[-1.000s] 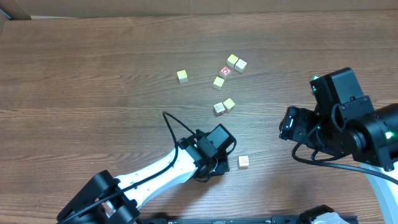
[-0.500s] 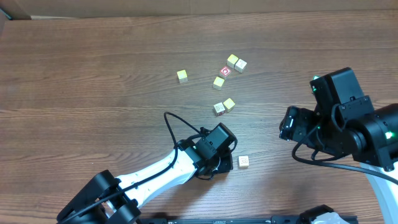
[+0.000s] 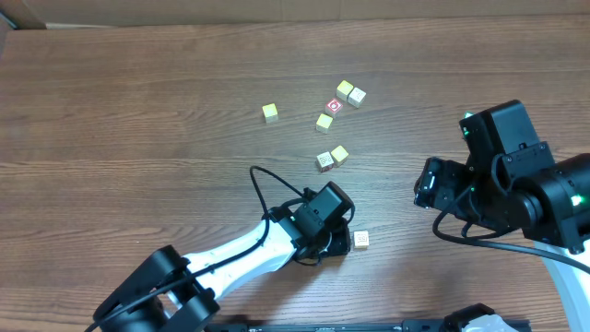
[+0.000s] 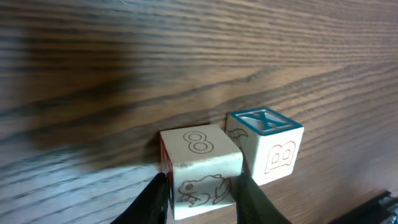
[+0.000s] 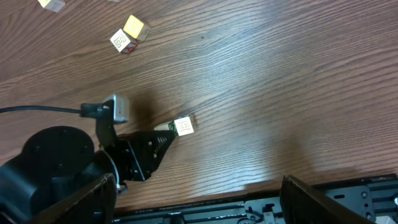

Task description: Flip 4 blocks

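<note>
left fingers hug both sides of the block marked 8, which sits on the table touching an x-topped block; pinching or merely flanking, i cannot tell. right fingers stand spread, empty. withdrawing askew could drag it over or knock its neighbour.

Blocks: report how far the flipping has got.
Done: no count can be read from the faces. In hand: the left gripper straddles the 8 block, beside the X block. Left: the scattered cubes farther off sit away from both grippers; the right gripper is open and empty.
</note>
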You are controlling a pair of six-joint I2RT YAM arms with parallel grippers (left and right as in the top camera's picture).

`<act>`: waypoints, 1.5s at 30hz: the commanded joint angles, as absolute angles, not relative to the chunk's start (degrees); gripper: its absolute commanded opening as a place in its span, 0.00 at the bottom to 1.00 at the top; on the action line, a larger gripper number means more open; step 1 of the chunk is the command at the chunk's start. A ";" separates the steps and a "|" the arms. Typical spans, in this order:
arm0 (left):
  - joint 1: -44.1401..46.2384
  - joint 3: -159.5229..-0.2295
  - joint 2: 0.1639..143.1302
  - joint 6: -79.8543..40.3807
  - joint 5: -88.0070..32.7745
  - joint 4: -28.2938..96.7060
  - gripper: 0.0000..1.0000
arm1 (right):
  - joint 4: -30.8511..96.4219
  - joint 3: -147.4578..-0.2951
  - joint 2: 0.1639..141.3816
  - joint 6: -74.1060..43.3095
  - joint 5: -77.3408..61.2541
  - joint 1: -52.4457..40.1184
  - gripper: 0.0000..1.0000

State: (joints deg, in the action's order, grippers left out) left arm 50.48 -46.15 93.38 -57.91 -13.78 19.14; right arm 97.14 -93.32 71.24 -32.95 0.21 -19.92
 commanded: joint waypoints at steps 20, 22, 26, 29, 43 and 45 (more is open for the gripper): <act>51.40 -45.76 96.82 -57.87 -13.85 17.50 0.32 | 97.03 -94.56 70.72 -32.47 0.32 -19.86 0.84; 51.40 -45.76 96.79 -57.89 -13.56 17.54 0.34 | 97.06 -94.56 70.72 -32.47 0.30 -19.86 0.84; 51.40 -45.78 96.51 -57.87 -13.56 17.56 0.37 | 97.06 -94.59 70.72 -32.47 -0.36 -19.86 0.84; 51.40 -45.80 96.14 -57.82 -13.52 17.54 0.38 | 97.06 -94.56 70.72 -32.47 -1.06 -19.86 0.84; 51.40 -46.35 90.96 -55.68 -11.49 18.22 0.45 | 97.06 -94.56 70.72 -32.49 -1.63 -19.86 0.85; 51.40 -46.35 89.89 -55.61 -11.33 18.35 0.46 | 97.06 -94.59 70.72 -32.49 -1.63 -19.86 0.84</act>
State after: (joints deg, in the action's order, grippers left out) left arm 51.03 -46.22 92.60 -56.90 -13.02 18.22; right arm 97.17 -93.32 71.24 -32.91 -1.32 -19.92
